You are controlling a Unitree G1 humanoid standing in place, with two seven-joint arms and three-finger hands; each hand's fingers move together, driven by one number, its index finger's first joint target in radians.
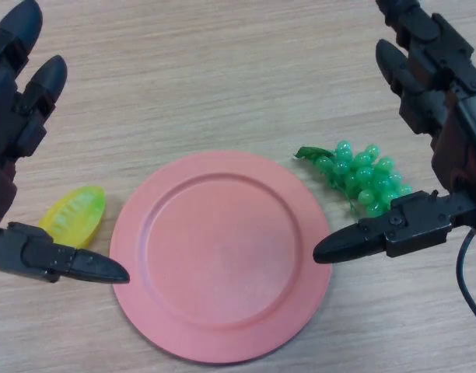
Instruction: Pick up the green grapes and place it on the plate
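A bunch of green grapes (360, 176) lies on the wooden table just right of a pink plate (164, 307), which is bare. My right hand (448, 132) hovers over the grapes from the right, open, its thumb (378, 231) stretched out over the plate's right rim and its fingers pointing away above the bunch. It does not hold the grapes. My left hand (16, 116) is open at the left edge, its thumb (67, 263) reaching toward the plate's left rim.
A yellow translucent fruit piece (75, 215) lies on the table left of the plate, between the left thumb and fingers. The wooden table (222, 78) stretches beyond the plate.
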